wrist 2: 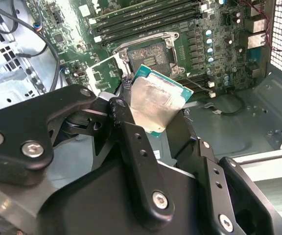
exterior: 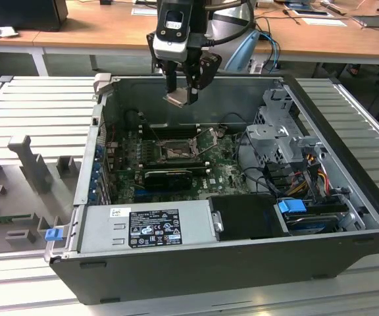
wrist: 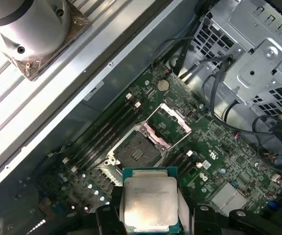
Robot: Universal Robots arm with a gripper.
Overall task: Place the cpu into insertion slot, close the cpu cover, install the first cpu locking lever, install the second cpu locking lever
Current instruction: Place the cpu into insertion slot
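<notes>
My gripper (exterior: 181,96) hangs above the open computer case and is shut on the cpu (exterior: 176,99), a flat square chip with a dull silver top. In both wrist views the cpu (wrist 2: 155,100) (wrist: 148,203) sits between the black fingers (wrist 2: 131,147), tilted and well above the board. The insertion slot (wrist: 136,149) (wrist 2: 148,56) (exterior: 173,153) lies open and empty on the green board below. Beside the slot, the cpu cover (wrist: 169,125) is flipped up and back. The locking levers are not clear enough to tell apart.
Long black memory slots (wrist: 106,132) run beside the socket. A grey power supply (exterior: 147,224) fills the case's near side, with a metal drive cage (exterior: 281,131) and cables at the exterior view's right. A grey fixture (exterior: 28,158) stands outside on the left.
</notes>
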